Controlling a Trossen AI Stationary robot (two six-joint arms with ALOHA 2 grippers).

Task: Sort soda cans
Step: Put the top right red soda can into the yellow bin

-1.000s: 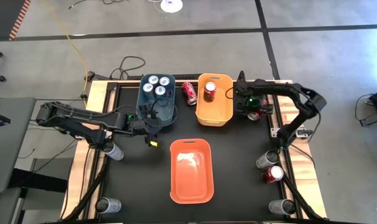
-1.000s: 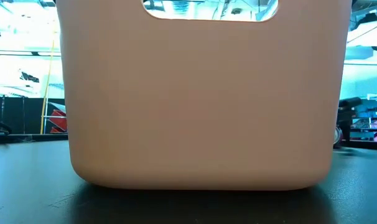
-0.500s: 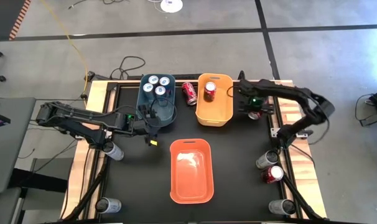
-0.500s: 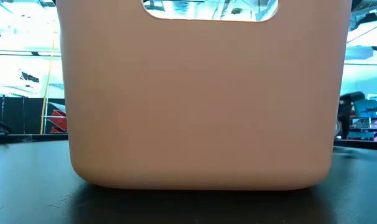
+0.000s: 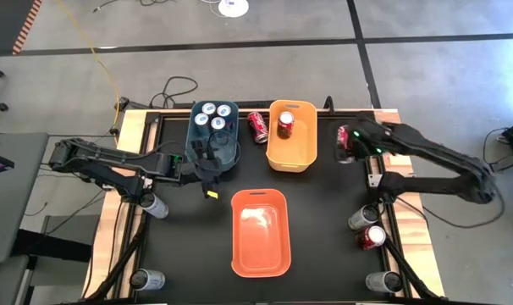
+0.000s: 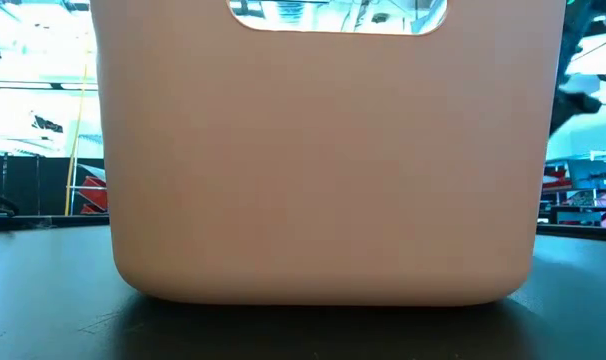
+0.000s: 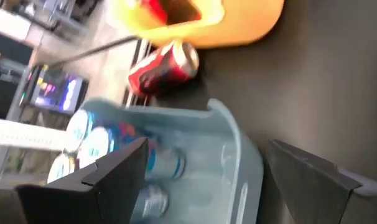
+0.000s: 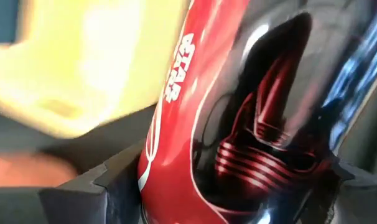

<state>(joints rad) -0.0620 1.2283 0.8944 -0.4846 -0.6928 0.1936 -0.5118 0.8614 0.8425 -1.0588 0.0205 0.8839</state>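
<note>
The right gripper clamps a red metal soda can just beside the yellow plastic bin, which holds another red can. The left gripper, fingers apart, hovers over the blue plastic bin of blue cans.

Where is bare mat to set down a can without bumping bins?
Free: the mat between the orange bin and the right-edge cans, and the patch left of the orange bin. Crowded: the gap between blue bin and yellow bin, where a red can lies.
</note>
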